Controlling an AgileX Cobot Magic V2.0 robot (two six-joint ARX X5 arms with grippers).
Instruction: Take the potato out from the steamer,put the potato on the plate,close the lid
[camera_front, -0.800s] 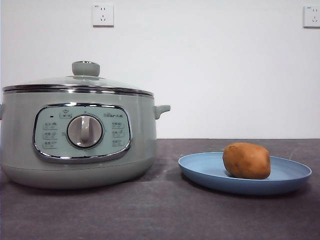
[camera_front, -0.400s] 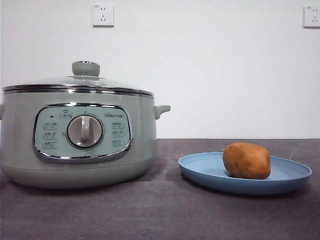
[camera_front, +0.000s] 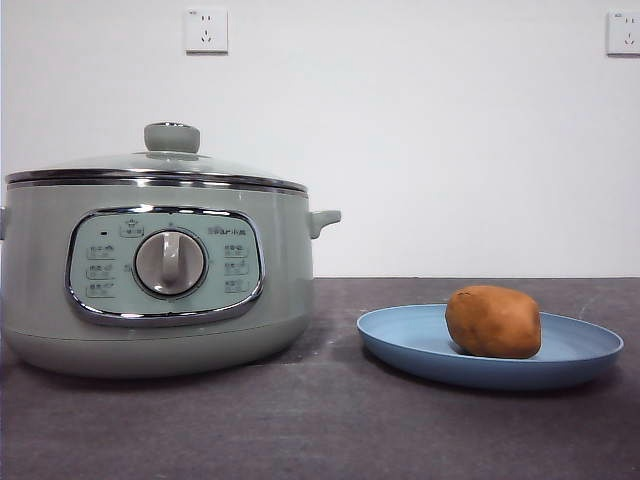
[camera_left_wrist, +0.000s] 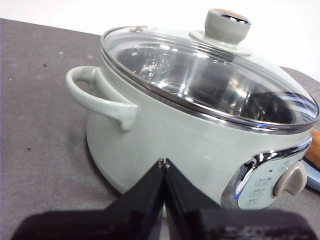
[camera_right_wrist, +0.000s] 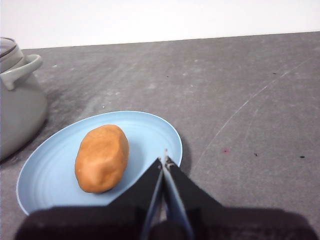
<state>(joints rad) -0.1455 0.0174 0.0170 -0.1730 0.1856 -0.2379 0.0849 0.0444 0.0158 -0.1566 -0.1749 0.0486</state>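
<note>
The pale green steamer stands on the left of the table with its glass lid resting closed on the chrome rim. To its right the orange-brown potato lies on the light-blue plate. Neither arm shows in the front view. My left gripper is shut and empty, held back beside the steamer below its side handle, with the lid above. My right gripper is shut and empty, held back short of the plate and the potato.
The dark grey tabletop stretches in front of the pot and plate. A white wall with two power sockets rises behind. The steamer's side handle shows at the edge of the right wrist view.
</note>
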